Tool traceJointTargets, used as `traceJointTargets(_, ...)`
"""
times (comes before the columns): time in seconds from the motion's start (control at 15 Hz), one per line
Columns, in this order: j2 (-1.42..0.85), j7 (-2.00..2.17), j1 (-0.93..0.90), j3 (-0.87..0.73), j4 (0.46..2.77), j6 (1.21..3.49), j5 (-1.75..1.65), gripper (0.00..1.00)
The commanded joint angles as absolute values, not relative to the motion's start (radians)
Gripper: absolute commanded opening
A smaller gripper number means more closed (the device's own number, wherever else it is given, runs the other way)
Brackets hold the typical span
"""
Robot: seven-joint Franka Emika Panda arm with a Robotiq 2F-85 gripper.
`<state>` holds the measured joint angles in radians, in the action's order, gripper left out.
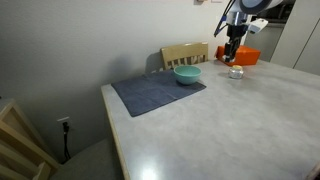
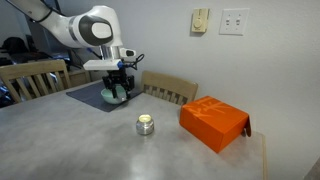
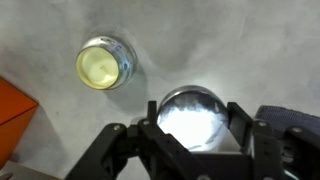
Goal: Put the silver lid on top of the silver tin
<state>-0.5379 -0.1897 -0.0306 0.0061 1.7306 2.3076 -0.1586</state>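
The silver lid (image 3: 195, 112) is not yet on the tin. It sits between the two fingers of the hand (image 3: 197, 130), which are closed on its rim, so the hand is clamped on the lid and carries it in the air. In the wrist view the silver tin (image 3: 105, 63) stands open on the bare counter (image 3: 230, 40). Its pale inside shows, and the tin lies off to one side of the lid, not under it. I judge the pick-up as done. What is left is to bring the lid over the tin, lower it flat and release it.

In an exterior view the hand (image 1: 232, 50) hangs above the tin (image 1: 236, 72), almost over it, with clear air between them. The lid itself is too small to make out in both exterior views.

Around the tin (image 2: 146, 123) there is free counter (image 2: 80, 150) on every side. The orange box (image 2: 213, 122) is the nearest thing: it lies beside the tin, apart from it, and is taller than the tin. I think a low sideways move from the tin toward the box could hit it. The teal bowl (image 1: 187, 74) on the blue mat (image 1: 158, 93) is well apart from the tin. The counter's edges are also well away from the tin, so a straight descent should have enough room. The lid is about as wide as the tin, so I expect that it must be centred carefully.
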Motion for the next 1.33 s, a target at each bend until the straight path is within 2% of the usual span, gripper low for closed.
traceJointTargets(0.0,-0.415,-0.27,0.043,0.035,1.831,2.303,-0.082,0.44)
traceJointTargets(0.47,-0.364,-0.445,0.148,0.038,1.848,2.289,0.118,0.44)
traceJointTargets(1.27,-0.462,-0.393,0.157,0.005,1.803,2.322,0.073,0.44)
